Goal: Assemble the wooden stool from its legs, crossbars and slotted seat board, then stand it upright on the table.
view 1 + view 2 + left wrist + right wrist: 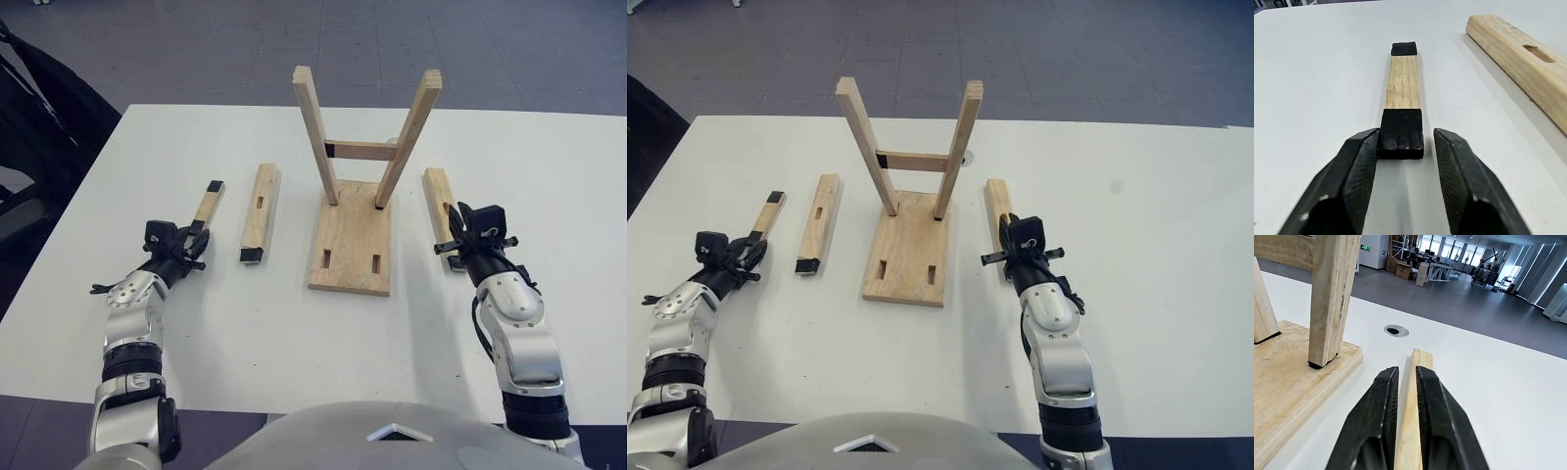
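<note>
The white bench [549,176] stands on a floor of dark grey tiles [196,39]. A small round cable hole [1396,330] is cut in its top, beyond the right gripper [1407,369]. Behind the bench the room is a long hall with tall bright windows [1542,269] and metal frames and machines [1442,269] far off.

The left gripper [1406,139] is low over the bench and spread open, with its fingers on both sides of the near black end of a short pale wooden crossbar with black caps [1403,85]. One finger seems to touch the cap; the other stands just apart. This crossbar lies flat and points away from the gripper. Near it, toward the middle of the bench, lies a loose pale wooden leg with one slot [260,211].

The right gripper has its fingers drawn almost together, with only a thin slit between them, and pinches nothing. It is over the near end of another loose wooden leg [437,196]. Beside this gripper, toward the left one, the flat rectangular wooden seat board [351,250] lies on the bench. Two upright legs [315,132] are set in its far end, joined by a fitted crossbar [364,150]. Its two near slots [326,258] are unfilled.
</note>
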